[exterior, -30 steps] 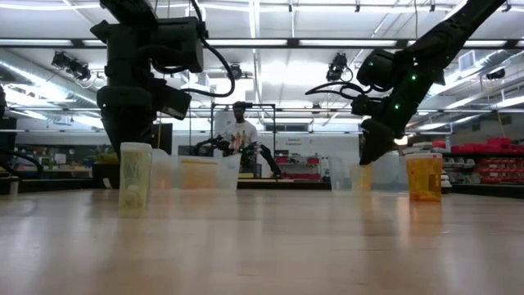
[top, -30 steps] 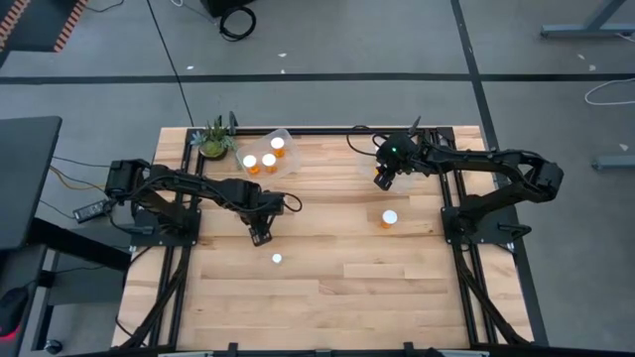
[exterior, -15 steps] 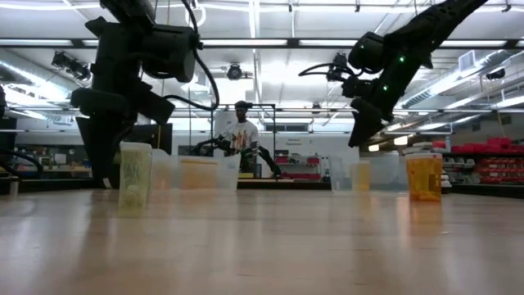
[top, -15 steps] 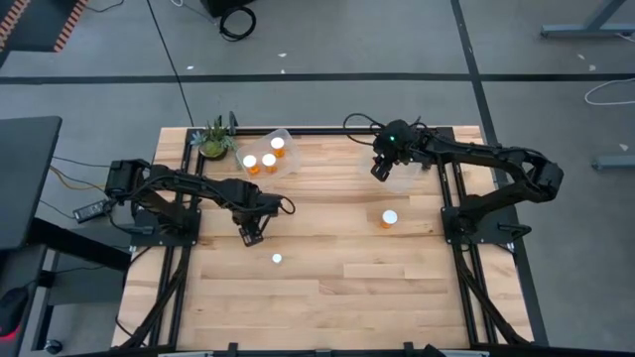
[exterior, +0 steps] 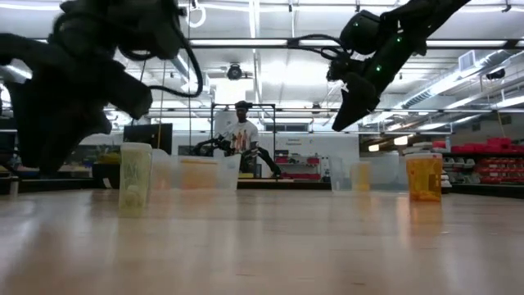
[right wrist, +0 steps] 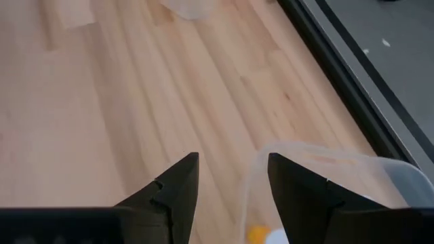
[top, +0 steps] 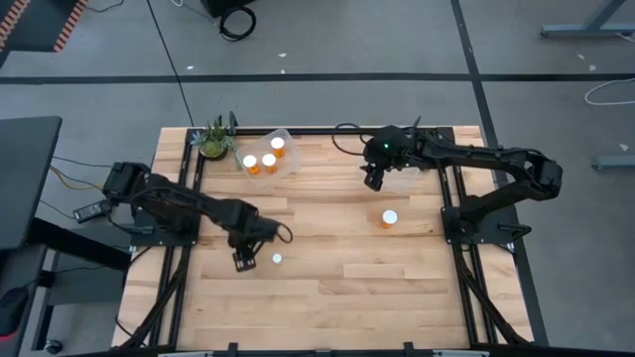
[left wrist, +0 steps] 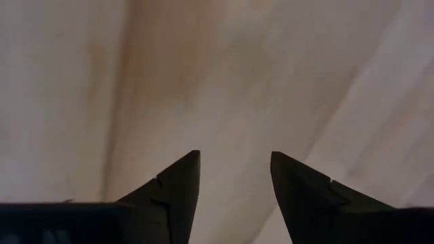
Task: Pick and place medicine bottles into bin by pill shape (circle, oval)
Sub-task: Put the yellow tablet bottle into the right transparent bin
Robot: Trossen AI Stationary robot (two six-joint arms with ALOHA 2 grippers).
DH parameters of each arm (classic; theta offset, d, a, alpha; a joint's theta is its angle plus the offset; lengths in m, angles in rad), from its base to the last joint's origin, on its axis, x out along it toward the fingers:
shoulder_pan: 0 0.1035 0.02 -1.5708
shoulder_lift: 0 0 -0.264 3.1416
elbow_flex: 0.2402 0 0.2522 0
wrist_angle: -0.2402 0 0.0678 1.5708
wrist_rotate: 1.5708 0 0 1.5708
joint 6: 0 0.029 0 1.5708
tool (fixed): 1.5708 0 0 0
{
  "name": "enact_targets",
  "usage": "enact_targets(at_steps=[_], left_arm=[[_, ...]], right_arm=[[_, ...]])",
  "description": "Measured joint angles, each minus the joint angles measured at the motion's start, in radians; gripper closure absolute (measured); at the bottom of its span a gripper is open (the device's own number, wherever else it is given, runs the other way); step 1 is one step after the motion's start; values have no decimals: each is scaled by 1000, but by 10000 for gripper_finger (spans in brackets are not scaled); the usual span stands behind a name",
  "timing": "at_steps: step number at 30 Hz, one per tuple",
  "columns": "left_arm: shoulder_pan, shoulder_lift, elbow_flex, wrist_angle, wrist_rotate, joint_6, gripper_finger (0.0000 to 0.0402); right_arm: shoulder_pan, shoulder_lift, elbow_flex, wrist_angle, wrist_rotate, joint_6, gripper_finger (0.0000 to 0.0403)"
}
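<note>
Sorting looks partly done: three medicine bottles (top: pixel 263 157) sit in the clear left bin (top: pixel 287 137) at the table's far edge, and at least one shows in the clear right bin (right wrist: pixel 380 177). Still out on the wooden table (top: pixel 397 297): a wide bottle (top: pixel 389 218) and a tiny bottle (top: pixel 277 259). Left gripper (top: pixel 242 261) is low, just beside the tiny one, fingers apart, nothing between. Right gripper (top: pixel 374 179) hangs by the right bin's rim, jaws apart, empty. Nearest third of the table is bare; a potted plant (top: pixel 214 137) crowds the left bin.
</note>
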Motion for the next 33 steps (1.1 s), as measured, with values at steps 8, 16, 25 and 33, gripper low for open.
enact_targets(at_steps=[8, 16, 25, 33], left_arm=[[-144, 0, 0, 228, -76, -170, 179], [-250, 0, 0, 304, -323, -262, 157], [-275, 16, 0, 415, -490, -274, 155], [-275, 109, 0, 502, -498, -237, 169]], right_arm=[[37, -44, 0, -1, 0, -2, 219], [91, -132, 0, -4, 0, 22, 219], [133, -160, 0, -9, 0, 36, 219], [133, -160, 0, -32, 1, 54, 219]])
